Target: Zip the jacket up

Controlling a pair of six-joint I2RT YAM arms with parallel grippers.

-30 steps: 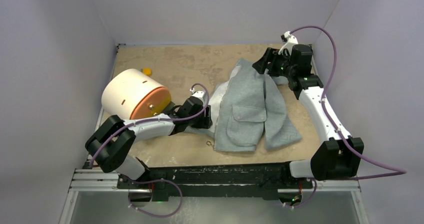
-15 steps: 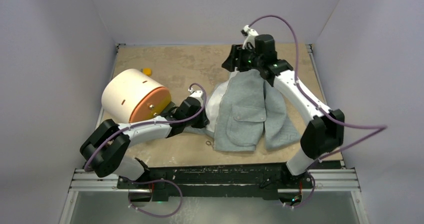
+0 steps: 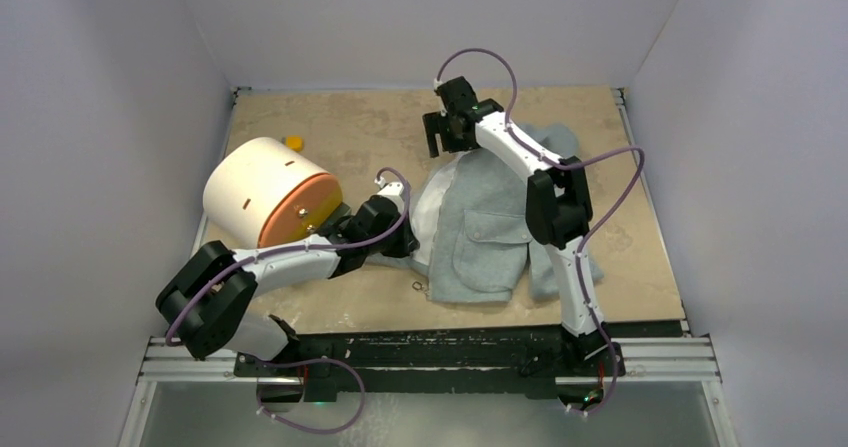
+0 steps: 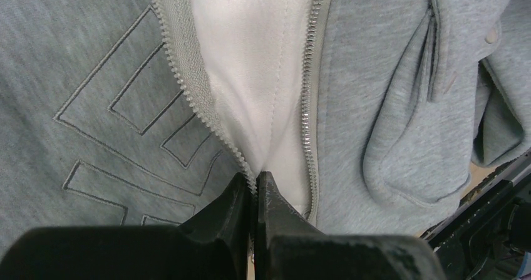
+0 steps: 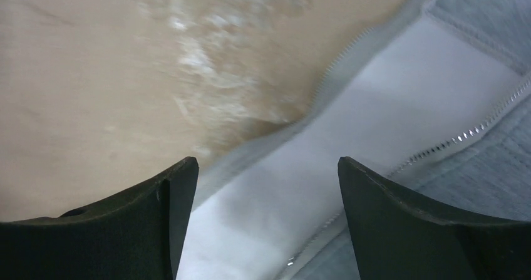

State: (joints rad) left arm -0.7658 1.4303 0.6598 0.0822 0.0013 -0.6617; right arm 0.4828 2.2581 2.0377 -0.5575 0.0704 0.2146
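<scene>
Two end effectors share one garment. The left end effector (image 4: 255, 183) has its jaws pressed together on the jacket's front edge, at one of the two rows of zipper teeth (image 4: 188, 86). The right end effector (image 5: 266, 167) hangs with jaws spread wide and holding nothing, above the far part of the opening. Beneath them the jacket (image 3: 490, 232) lies on the table (image 3: 340, 127), right of centre, unzipped, with white lining (image 4: 250, 54) showing between the rows. It looks light, soft and limp (likely to bunch rather than slide), so the pinched end should be kept taut. The best place to take hold is probably the slider, which I cannot locate in these views. One cream drum (image 3: 260, 192) sits to the left.
</scene>
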